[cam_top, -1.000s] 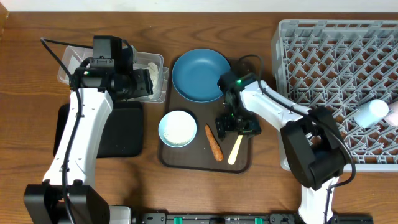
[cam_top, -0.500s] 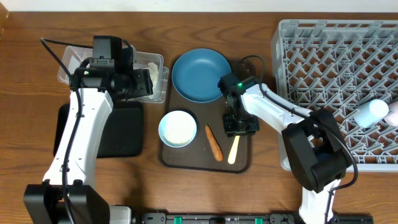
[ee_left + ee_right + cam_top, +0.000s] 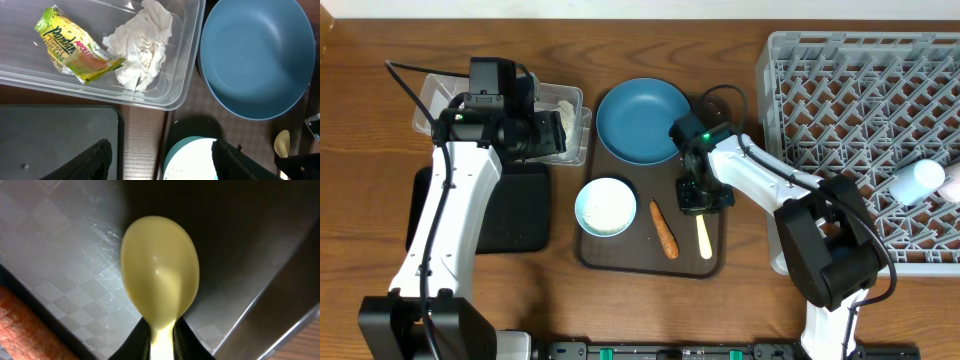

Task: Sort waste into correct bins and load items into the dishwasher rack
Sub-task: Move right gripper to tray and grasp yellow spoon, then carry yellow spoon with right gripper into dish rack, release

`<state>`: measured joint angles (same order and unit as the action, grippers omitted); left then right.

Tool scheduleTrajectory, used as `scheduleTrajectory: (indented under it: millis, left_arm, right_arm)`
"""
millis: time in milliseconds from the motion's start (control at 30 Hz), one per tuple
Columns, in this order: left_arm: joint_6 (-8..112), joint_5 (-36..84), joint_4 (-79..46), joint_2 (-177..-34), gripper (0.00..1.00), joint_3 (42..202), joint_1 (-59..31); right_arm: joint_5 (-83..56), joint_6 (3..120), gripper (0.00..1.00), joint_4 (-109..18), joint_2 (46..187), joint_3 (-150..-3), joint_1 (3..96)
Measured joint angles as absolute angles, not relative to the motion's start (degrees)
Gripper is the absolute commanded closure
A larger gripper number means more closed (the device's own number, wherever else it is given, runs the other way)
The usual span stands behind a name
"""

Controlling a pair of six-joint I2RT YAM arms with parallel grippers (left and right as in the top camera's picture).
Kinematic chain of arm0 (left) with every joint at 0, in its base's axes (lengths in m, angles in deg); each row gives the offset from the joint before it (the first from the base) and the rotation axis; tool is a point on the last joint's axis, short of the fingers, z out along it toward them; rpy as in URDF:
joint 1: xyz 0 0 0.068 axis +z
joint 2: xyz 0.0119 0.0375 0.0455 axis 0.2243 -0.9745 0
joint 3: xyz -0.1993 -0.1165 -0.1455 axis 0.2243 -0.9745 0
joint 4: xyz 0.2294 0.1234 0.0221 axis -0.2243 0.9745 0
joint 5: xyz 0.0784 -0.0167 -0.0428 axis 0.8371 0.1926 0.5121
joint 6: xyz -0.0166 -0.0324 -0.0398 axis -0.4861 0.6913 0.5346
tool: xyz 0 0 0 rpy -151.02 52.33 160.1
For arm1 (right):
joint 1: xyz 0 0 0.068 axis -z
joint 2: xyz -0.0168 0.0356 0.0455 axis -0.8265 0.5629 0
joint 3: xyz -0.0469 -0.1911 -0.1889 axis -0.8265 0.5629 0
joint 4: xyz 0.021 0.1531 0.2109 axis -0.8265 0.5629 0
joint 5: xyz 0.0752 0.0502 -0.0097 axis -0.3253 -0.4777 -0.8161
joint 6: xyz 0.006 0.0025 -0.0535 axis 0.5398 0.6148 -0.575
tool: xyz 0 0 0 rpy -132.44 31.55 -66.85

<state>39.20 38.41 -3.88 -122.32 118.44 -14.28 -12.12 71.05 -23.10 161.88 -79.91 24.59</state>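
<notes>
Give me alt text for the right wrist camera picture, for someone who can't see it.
A pale yellow spoon fills the centre, bowl toward the top, its neck pinched at the bottom edge by the two dark fingertips of the right gripper. Under it lies a textured serving tray, with an orange carrot piece in the lower left corner.

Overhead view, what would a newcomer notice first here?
The big grey dishwasher rack fills the right side. At centre, the right gripper pinches a pale yellow spoon on the brown tray, near a blue plate. Top left, a clear tub holds crumpled tissue and a wrapper.
</notes>
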Motion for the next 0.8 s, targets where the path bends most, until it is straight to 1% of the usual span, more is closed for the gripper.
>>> scheduleTrajectory:
  millis: [300,667,800]
  left_arm:
    - [39.2,38.4,-3.9,-122.3,0.33,118.4,-14.3]
    - [39.2,38.4,-3.9,-122.3,0.33,118.4,-14.3]
    - [39.2,38.4,-3.9,-122.3,0.33,118.4,-14.3]
  right_arm:
    - [-12.2,71.2,0.99,-23.1,161.9,-79.9,24.6]
    - [-14.3,66.3,0.99,-21.6,161.7,-81.2,24.7]
    - [-14.8,63.7,0.99,-21.3,158.8,-83.0,25.4]
